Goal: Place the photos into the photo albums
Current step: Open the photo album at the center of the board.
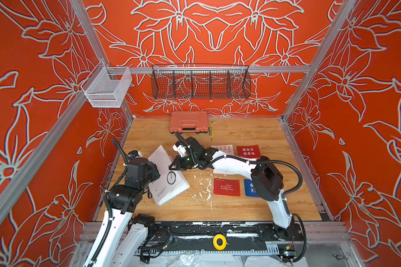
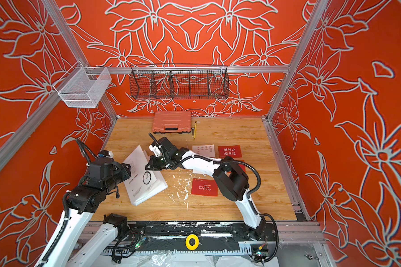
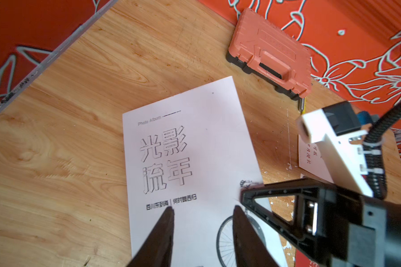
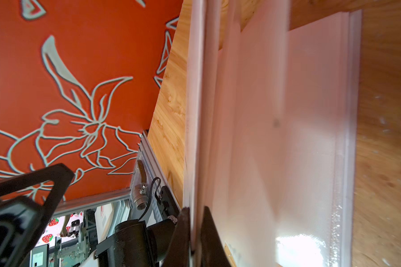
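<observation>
Left gripper (image 3: 203, 208) hangs unclenched, holding nothing, over the cover (image 3: 206, 143) of the album (image 1: 166, 189), which sits at about 9 o'clock on the table (image 1: 241, 208). We see the album's long axis run roughly 11 to 5 o'clock. The right gripper (image 4: 195, 209) is clamped on the cover's free edge, its 3 o'clock side, raised off the pages (image 4: 310, 115). We judge the cover must swing toward 9 o'clock; the photos (image 1: 226, 187) lie flat at 3 to 4 o'clock, nearer the right arm.
</observation>
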{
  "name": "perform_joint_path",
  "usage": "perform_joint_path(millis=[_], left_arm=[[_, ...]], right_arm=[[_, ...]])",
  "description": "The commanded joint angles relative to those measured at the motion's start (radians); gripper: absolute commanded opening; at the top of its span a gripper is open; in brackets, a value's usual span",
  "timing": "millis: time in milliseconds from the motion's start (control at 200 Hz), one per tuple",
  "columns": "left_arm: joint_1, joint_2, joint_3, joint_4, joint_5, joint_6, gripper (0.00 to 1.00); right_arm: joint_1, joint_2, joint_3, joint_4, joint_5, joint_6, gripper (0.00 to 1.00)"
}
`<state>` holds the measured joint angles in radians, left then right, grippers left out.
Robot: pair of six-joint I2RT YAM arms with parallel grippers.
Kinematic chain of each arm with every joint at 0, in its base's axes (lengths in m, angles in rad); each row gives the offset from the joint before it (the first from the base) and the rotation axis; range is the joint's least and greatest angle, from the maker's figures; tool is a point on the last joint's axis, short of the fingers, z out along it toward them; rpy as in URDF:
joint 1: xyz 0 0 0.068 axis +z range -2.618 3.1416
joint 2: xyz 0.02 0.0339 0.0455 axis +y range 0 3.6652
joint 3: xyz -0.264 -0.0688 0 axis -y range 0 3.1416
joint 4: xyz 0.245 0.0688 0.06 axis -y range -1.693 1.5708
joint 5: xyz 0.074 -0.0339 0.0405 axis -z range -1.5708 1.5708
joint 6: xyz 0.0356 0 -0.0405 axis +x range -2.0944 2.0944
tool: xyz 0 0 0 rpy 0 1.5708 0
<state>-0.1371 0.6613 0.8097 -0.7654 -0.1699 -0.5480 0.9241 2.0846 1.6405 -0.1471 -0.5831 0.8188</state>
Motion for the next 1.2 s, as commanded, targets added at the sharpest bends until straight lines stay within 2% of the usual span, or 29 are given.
perform_joint_path(millis=[0, 215, 455, 591, 776, 956, 1191], left_arm=[[0.005, 0.033, -0.034, 0.041, 0.050, -0.020, 0.41], [0.004, 0.116, -0.077, 0.133, 0.157, -0.014, 0.41], [0.004, 0.210, -0.137, 0.235, 0.199, -0.037, 0.42], [0.004, 0.286, -0.153, 0.268, 0.199, -0.049, 0.42], [0.005, 0.370, -0.145, 0.291, 0.170, -0.041, 0.43], [0.013, 0.502, -0.115, 0.296, 0.165, -0.041, 0.44], [0.027, 0.559, -0.162, 0.369, 0.148, -0.067, 0.43]], right_arm=[[-0.037, -0.078, -0.075, 0.011, 0.046, -0.020, 0.00], [-0.117, -0.197, -0.210, 0.011, 0.087, -0.043, 0.00], [-0.162, -0.308, -0.281, -0.030, 0.167, -0.061, 0.00], [-0.151, -0.330, -0.242, -0.070, 0.216, -0.070, 0.00], [-0.104, -0.263, -0.111, -0.157, 0.249, -0.073, 0.00], [-0.058, -0.204, -0.018, -0.173, 0.230, -0.053, 0.00], [-0.024, -0.151, 0.051, -0.151, 0.184, -0.021, 0.05]])
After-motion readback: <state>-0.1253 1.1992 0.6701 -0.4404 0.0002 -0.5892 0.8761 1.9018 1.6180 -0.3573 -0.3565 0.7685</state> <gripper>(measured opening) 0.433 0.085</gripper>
